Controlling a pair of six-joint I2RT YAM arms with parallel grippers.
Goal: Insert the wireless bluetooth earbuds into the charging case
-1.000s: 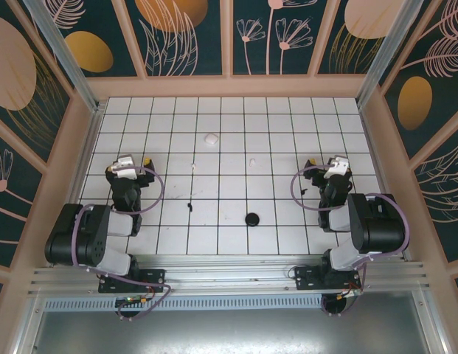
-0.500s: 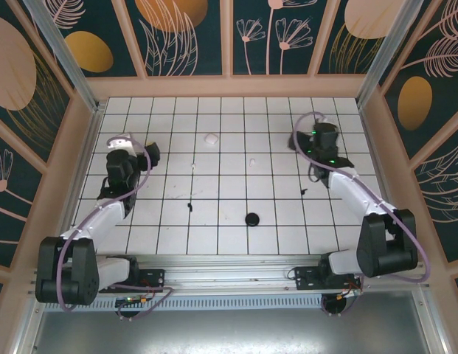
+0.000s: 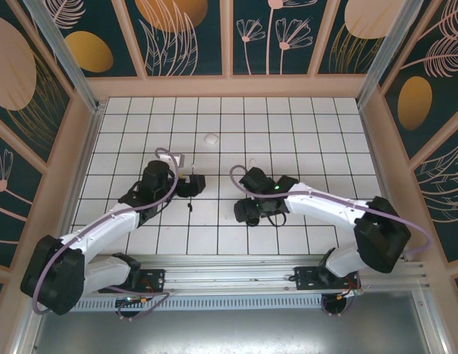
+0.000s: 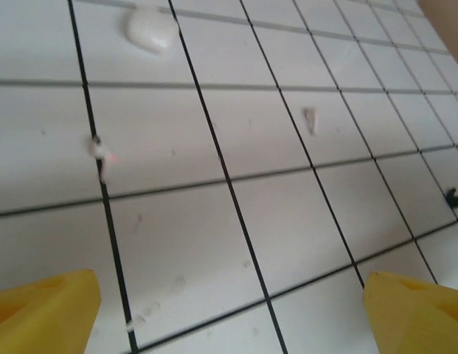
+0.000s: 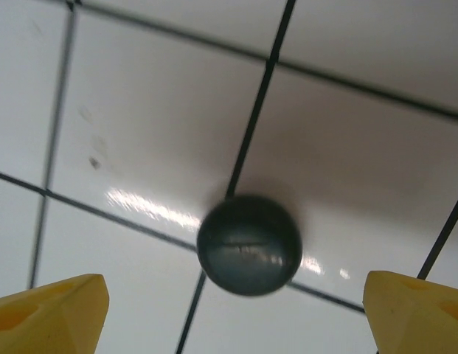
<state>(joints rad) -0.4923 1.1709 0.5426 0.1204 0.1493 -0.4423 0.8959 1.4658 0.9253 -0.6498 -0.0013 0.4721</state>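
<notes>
A whitish earbud [image 4: 102, 151] with a dark tip lies on a tile line ahead of my open left gripper [image 4: 229, 317]. A second whitish earbud [image 4: 310, 119] lies further right, also seen from above [image 3: 251, 161]. A tiny black earbud [image 3: 189, 208] lies just near of the left gripper [image 3: 190, 184]. The round black disc [image 5: 249, 245] has a seam across it and looks like the charging case. It sits on a tile crossing just ahead of my open right gripper [image 5: 232, 317], between the lines of its yellow fingertips [image 5: 48, 310]. Neither gripper holds anything.
A rounded white lump [image 4: 150, 29] rests toward the back left [image 3: 211, 138]. Another small black bit [image 4: 453, 196] lies at the right edge of the left wrist view. The tiled floor [image 3: 324, 125] is walled by wooden frames, with both arms reaching over its middle.
Both arms have swung in from the sides to the middle. The left gripper now hovers by the first whitish earbud, and the right has come down over the black disc.
</notes>
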